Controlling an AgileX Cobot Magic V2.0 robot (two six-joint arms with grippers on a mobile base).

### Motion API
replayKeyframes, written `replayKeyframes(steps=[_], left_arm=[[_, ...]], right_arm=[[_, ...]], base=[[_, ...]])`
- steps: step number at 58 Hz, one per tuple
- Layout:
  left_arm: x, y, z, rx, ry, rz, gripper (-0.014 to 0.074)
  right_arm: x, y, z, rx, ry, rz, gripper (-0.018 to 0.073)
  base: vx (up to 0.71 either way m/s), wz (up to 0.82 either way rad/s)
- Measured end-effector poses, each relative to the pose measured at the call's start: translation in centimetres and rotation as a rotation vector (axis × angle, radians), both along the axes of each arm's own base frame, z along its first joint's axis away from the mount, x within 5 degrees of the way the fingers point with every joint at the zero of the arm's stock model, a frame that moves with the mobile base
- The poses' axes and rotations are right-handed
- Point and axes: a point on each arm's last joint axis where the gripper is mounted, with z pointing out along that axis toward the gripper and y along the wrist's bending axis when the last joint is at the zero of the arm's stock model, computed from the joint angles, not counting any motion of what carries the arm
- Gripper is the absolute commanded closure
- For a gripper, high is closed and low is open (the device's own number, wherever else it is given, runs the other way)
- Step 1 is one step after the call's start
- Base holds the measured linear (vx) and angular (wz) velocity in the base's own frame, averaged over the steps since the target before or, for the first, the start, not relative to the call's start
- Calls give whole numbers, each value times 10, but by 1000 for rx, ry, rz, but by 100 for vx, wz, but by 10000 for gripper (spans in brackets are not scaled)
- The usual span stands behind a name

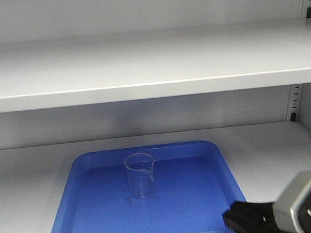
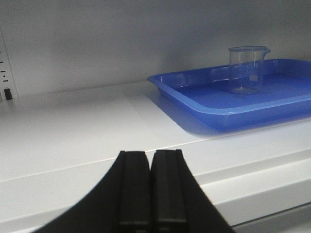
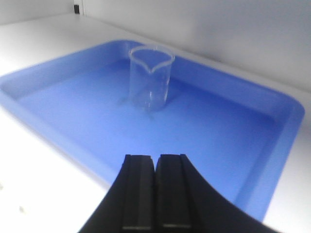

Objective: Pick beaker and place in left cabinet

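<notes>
Nearest, the right gripper (image 3: 155, 194) and left gripper (image 2: 150, 194) both have their fingers pressed together on nothing, short of the blue tray (image 1: 202, 210), in whose middle the beaker (image 1: 140, 175) stands upright on the lower cabinet (image 1: 140, 63) shelf.

a lab: glass beaker (image 1: 140, 175) on grey cabinet (image 1: 140, 63) shelving.

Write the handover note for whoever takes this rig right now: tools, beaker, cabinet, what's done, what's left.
Left tool: shut, empty, low at the shelf's front edge, left of the tray.
Right tool: shut, empty, at the tray's near rim.
Beaker: upright in the blue tray on the cabinet's lower shelf, touched by neither tool.
Done: beaker is in the cabinet.
Left: probably only pulling both arms clear.
</notes>
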Motion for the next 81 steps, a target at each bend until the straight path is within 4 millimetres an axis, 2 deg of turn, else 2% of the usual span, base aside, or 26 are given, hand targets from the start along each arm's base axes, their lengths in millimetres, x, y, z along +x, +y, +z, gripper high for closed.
replayKeyframes(steps=[19, 32, 46, 59, 72, 81], left_arm=[[0, 0, 0, 0, 0, 0, 596], [0, 0, 0, 0, 0, 0, 596], [0, 0, 0, 0, 0, 0, 596], [0, 0, 0, 0, 0, 0, 596], [0, 0, 0, 0, 0, 0, 596], [0, 0, 0, 0, 0, 0, 596]], right_arm=[[-15, -8, -35, -47, 89, -1, 565], [-18, -9, -42, -68, 104, 4, 565], [-17, -10, -42, -15, 132, -34, 565], [-11, -37, -36, 141, 208, -304, 565], [-25, -66, -6, 237, 8, -427, 565], [-47, -87, -4, 283, -94, -526, 565]], base=[[0, 0], [0, 0], [0, 0], [0, 0], [0, 0], [0, 0]])
